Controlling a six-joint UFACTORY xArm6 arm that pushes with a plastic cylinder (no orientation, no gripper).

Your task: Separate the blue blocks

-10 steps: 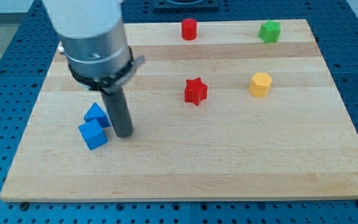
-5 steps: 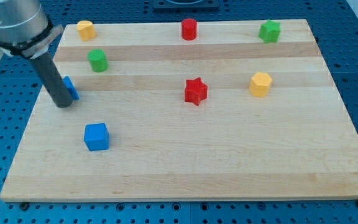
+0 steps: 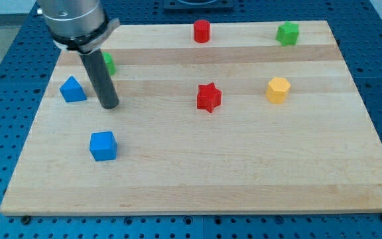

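A blue triangular block (image 3: 73, 89) lies near the board's left edge. A blue cube (image 3: 103, 146) lies below it and a little to the right, well apart from it. My tip (image 3: 110, 105) rests on the board just right of the blue triangular block and above the blue cube, touching neither.
A green block (image 3: 108, 64) is partly hidden behind my rod. A red cylinder (image 3: 201, 31) and a green star-like block (image 3: 287, 33) sit along the view's top. A red star (image 3: 209, 97) and a yellow hexagonal block (image 3: 278, 89) lie mid-board. The wooden board (image 3: 197, 179) sits on a blue perforated table.
The blue triangular block was pushed up and left, away from the blue cube. My tip then moved right, off the block, and the arm now hides the yellow block at top left.
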